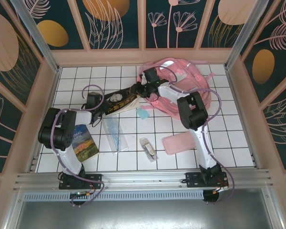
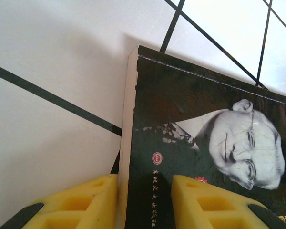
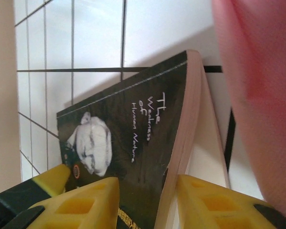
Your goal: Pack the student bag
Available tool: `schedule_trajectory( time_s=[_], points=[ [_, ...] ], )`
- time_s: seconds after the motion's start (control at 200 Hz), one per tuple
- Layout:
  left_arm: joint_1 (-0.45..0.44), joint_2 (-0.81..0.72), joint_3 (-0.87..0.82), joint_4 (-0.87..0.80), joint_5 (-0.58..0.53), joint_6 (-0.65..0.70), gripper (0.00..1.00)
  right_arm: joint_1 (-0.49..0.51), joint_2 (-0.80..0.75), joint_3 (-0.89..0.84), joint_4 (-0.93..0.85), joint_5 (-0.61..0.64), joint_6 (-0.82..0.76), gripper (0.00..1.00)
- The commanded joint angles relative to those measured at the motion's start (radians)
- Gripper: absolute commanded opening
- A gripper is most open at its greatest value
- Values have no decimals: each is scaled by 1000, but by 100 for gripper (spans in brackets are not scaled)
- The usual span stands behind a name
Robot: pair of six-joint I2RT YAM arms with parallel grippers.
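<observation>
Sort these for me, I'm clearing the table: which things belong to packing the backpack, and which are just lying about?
In the job: backpack; dark book.
Lying about: landscape book; clear pouch; pink pencil case; small wrapped item; blue scrap.

Lab rig: aluminium frame [image 1: 133,179], tiled tabletop [image 1: 181,160], printed panels [image 1: 119,24].

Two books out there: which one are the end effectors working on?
The black book with the portrait cover, between open fingers at both ends; the blue landscape-cover book lies flat, untouched, at the left.
</observation>
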Motion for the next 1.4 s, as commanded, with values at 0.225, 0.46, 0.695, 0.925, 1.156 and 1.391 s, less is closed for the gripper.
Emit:
schedule_trajectory(
  time_s=[0.225,0.46,0.695,0.925,1.156,1.391],
  points=[
    [-17,38,-28,-74,88,-30,45,21,-2,19,-2,-75,31,0],
    [13,-78,45,-136,48,13,85,11,-101,48,10,-97,17,0],
    [44,-157,148,-141,95,67,91,-21,-179,88,-5,-122,-27,0],
    [81,-252,252,-169,166,240,95,-42,-246,100,-22,-218,-150,0],
    [81,-276,335,-117,361,396,95,-95,-284,207,-88,-241,-240,0],
    [81,-187,493,-213,662,504,94,-115,-311,324,-298,-323,-403,0]
  ],
)
